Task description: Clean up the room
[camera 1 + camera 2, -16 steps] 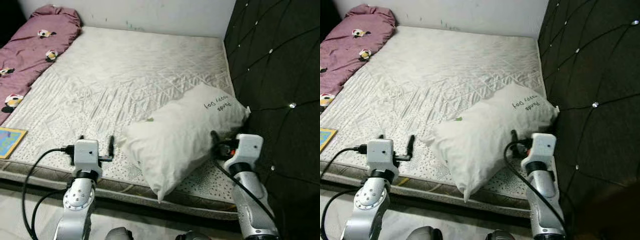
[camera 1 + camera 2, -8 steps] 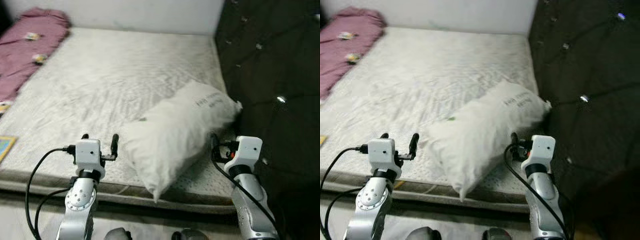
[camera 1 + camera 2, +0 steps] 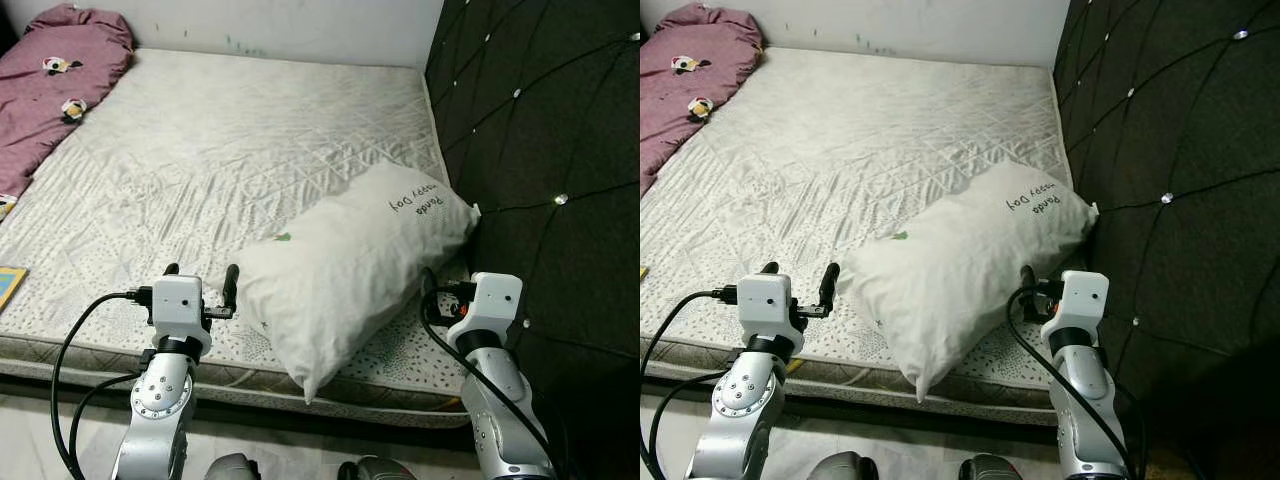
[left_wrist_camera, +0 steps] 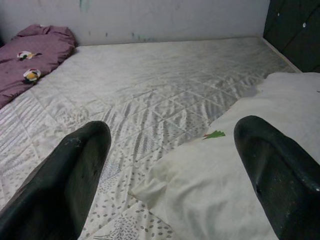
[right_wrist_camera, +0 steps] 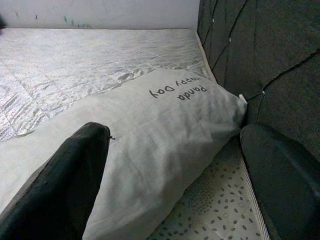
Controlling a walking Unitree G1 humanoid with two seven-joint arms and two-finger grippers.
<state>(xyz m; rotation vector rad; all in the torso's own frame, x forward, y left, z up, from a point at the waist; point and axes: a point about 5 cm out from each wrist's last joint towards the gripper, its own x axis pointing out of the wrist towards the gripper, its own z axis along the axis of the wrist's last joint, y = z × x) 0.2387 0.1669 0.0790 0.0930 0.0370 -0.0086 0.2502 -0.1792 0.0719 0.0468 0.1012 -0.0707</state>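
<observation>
Both tools, left and right, are spread and empty beside the pillow. Grab only its overhanging corner and you risk dragging it off the mattress.

A white pillow lies flat on the mattress, near its front edge. It lies diagonally, its long axis running from 7 o'clock to 1 o'clock. The far end, with small dark writing, touches the dark headboard. A small green mark sits near its left side.
</observation>
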